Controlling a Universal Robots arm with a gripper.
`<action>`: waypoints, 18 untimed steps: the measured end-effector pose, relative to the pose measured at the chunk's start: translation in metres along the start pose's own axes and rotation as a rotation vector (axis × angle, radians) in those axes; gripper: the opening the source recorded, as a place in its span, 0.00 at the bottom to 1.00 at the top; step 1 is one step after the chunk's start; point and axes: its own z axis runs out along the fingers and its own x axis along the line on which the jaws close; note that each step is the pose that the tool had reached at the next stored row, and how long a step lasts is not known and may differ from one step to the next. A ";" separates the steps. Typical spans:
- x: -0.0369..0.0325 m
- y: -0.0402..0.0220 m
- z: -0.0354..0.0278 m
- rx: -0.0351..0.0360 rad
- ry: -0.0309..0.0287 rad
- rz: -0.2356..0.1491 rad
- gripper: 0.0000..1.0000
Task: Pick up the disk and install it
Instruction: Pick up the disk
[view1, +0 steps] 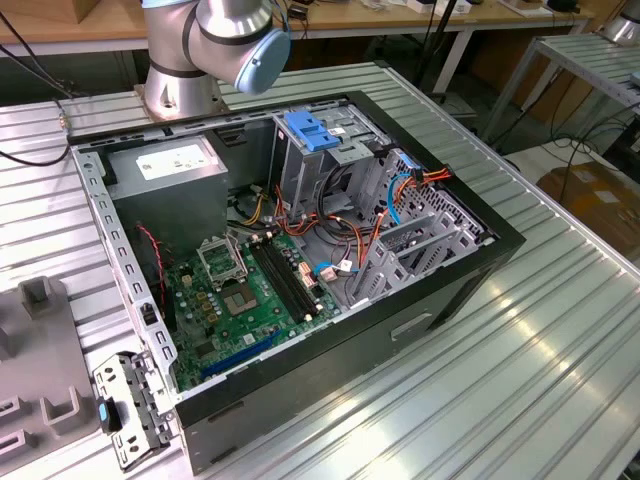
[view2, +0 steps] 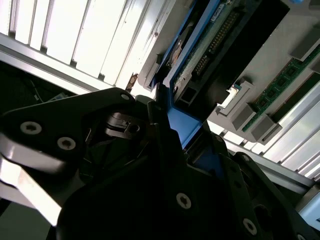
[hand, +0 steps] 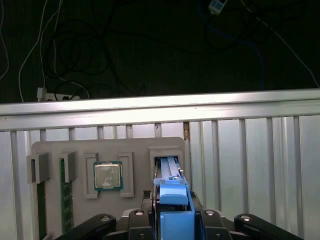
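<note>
At the exterior view's left we see a grey moulded plastic tray (view1: 40, 350) lying on the ribbed silver metal desk (view1: 520, 380), just beside an open black computer case (view1: 400, 330) whose green motherboard (view1: 240, 300) faces up. The silver and blue robot arm (view1: 215, 40) rises behind the case. In the first wrist view we find the tray (hand: 135, 150) carrying a green memory stick (hand: 62, 200), a square silver processor chip (hand: 107, 176), then the flat silver-metal disk with blue plastic side rails (hand: 172, 192), standing on edge at the tray's slot. The black gripper (hand: 173, 220) has its fingers (view2: 156, 127) closed on the disk's blue rail in both wrist views
</note>
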 end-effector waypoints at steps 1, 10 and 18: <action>0.0000 0.0000 0.0000 0.0000 0.0000 0.000 0.37; 0.0000 0.0000 -0.0044 0.0001 0.0000 0.000 0.37; -0.0001 0.0000 -0.0051 -0.0002 0.0001 0.000 0.37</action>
